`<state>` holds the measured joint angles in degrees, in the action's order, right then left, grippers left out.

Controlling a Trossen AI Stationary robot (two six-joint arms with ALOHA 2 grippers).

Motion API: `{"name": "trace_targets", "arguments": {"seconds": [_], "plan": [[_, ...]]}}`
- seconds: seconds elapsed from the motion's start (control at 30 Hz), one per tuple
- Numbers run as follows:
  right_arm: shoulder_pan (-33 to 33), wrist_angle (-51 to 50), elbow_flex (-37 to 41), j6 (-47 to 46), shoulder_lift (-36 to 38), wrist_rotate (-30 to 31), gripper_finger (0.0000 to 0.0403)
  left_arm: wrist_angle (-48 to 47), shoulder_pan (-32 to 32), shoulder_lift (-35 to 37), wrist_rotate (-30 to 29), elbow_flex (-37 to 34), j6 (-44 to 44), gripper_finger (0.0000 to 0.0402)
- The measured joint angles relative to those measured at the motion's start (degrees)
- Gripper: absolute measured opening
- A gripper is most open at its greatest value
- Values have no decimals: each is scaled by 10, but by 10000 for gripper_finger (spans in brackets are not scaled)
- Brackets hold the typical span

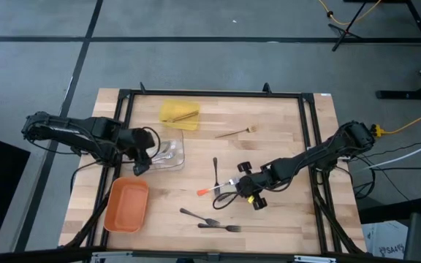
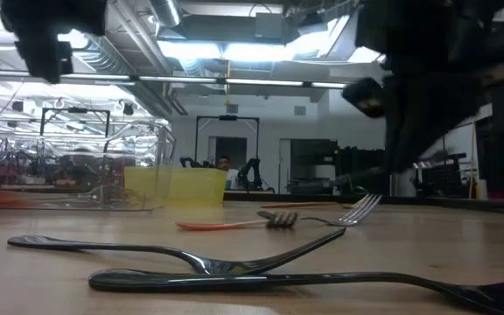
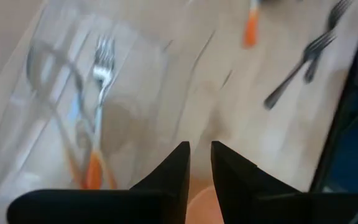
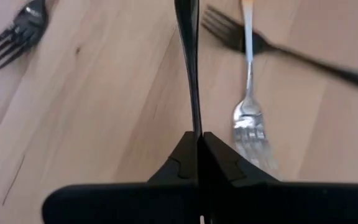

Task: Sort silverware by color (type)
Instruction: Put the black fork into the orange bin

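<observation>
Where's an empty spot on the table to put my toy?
Bare wood: right of the wooden fork, toward the table's far right corner, and beyond the two dark forks at the front right. The middle is crowded around the right gripper, shut on another dark fork.

Overhead and table-level views (plus wrist close-ups) share dark forks [image 1: 209, 222].

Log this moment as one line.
right pincer: shut on black fork | left pincer: open, above clear tray | orange tray: empty
</observation>
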<state>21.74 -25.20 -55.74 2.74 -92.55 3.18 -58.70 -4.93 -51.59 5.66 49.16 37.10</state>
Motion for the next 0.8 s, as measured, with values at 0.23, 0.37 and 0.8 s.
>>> {"name": "trace_targets", "arguments": {"seconds": [0.23, 0.37, 0.8], "plan": [[0, -20, -55, 78, 0, 51, 0, 154, 0, -3, -2, -6, -1, 60], [0, -13, -80, 131, 0, 117, 0, 242, 0, -7, -2, -11, 3, 60], [-12, 145, -98, 333, 1, 234, 0, 398, 0, -82, 8, -13, 33, 60]]}}
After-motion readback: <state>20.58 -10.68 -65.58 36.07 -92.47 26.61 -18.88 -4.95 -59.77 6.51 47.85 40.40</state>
